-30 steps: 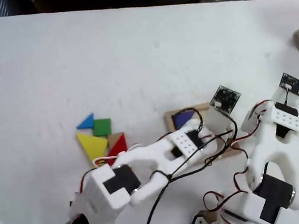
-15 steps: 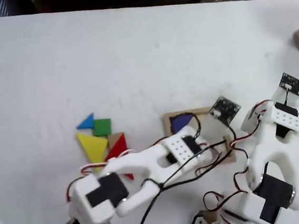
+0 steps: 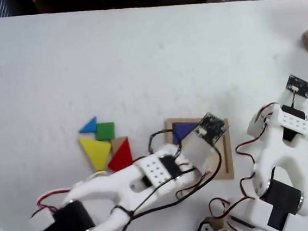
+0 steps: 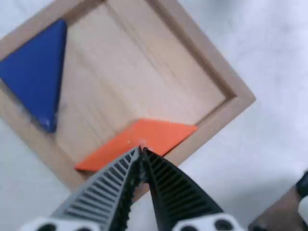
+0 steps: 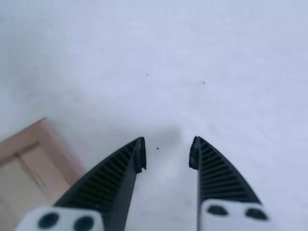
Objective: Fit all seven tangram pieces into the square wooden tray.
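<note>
**Item: tangram set with square wooden tray.**

- The square wooden tray was recorded flat on the white table, in front of the two arms and nearer the left one.
- Two pieces were lodged in it. A blue triangle was set into one corner. An orange parallelogram was laid along the rim at an adjoining side.
- The wood floor between them was left bare.

**Loose pieces.** Five were grouped well apart from the tray, on the left arm's side:

- a light-blue triangle
- a green square
- a yellow triangle
- a red triangle
- a tan piece wedged among the others

**Handling, as judged.**

- The pieces were taken to be thin, rigid, light and smooth-painted, so slippery between hard fingertips.
- A hold across two opposite edges was thought best, with the jaws brought straight down.
- A piece already inside the rim was thought easier to nudge than to lift.
- The tray itself was judged light enough to slide if pushed.

**Grippers.**

- The left gripper was found over the tray. Its jaws were pressed together with nothing seen between them, and its tips sat at the orange parallelogram's edge.
- The right gripper was held above bare table just beside a tray corner. Its jaws were spread and nothing was carried.
</note>
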